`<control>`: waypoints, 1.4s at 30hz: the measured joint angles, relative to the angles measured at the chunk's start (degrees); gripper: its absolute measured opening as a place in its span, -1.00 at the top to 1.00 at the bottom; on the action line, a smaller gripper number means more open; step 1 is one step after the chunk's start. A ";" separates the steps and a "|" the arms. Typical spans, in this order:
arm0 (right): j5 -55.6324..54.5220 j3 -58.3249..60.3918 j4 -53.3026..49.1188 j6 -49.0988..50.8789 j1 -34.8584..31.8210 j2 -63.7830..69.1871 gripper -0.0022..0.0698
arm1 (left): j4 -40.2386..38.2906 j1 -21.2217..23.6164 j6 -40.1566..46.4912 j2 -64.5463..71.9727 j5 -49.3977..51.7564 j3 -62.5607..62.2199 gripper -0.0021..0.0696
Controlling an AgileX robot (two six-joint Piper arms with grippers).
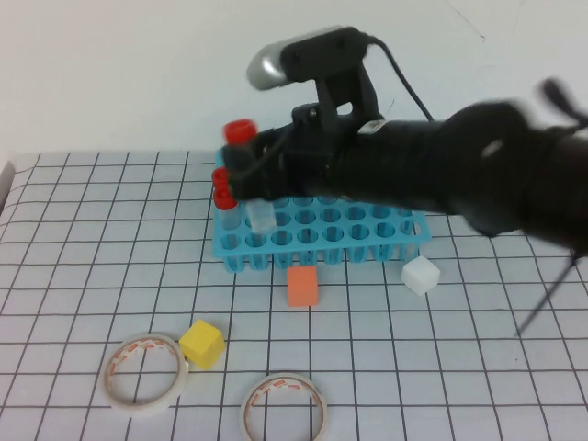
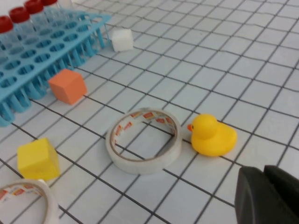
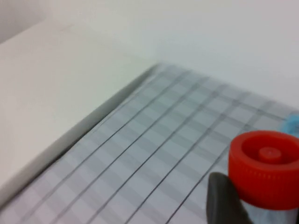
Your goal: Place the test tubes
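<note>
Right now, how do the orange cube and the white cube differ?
The orange cube sits before the blue plastic rack, midway; the white cube sits off its right corner. The orange cube lies square to the grid; the white cube looks turned. Both rest untouched: the right tool holds a red-capped tube over the rack, the left tool, shut, hovers near the yellow duck.

2 tape rolls (image 2: 144,145), lying flat. Yellow duck (image 2: 212,136) just beside one. Yellow cube (image 2: 38,158) near it. Orange cube (image 2: 68,86) between it and blue rack (image 2: 46,49) of red-capped test tubes (image 2: 18,16). Left gripper (image 2: 264,186) near it.
</note>
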 joint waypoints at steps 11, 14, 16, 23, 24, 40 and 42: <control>-46.98 -0.39 -33.40 43.23 2.35 16.04 0.17 | 0.00 0.00 0.00 0.00 1.69 0.00 0.94; -50.46 -0.39 -36.24 44.03 2.35 20.09 0.17 | 0.00 0.00 0.00 0.00 1.69 0.00 0.94; -50.69 -0.39 -36.52 44.15 2.35 21.03 0.17 | 0.00 0.00 0.00 0.00 1.69 0.00 0.94; -51.80 -0.43 -37.22 44.15 2.35 22.79 0.17 | 0.00 0.00 0.00 0.00 1.69 0.00 0.94; -51.93 -0.52 -37.22 44.15 2.35 23.04 0.17 | 0.00 0.00 0.00 0.00 1.69 0.00 0.94; -53.48 -5.16 -37.22 41.47 2.35 30.40 0.17 | 0.00 0.00 -0.10 0.00 1.77 0.00 0.94; -52.43 -6.60 -37.22 39.92 2.35 31.23 0.17 | 0.00 0.00 -0.10 0.00 1.77 0.00 0.94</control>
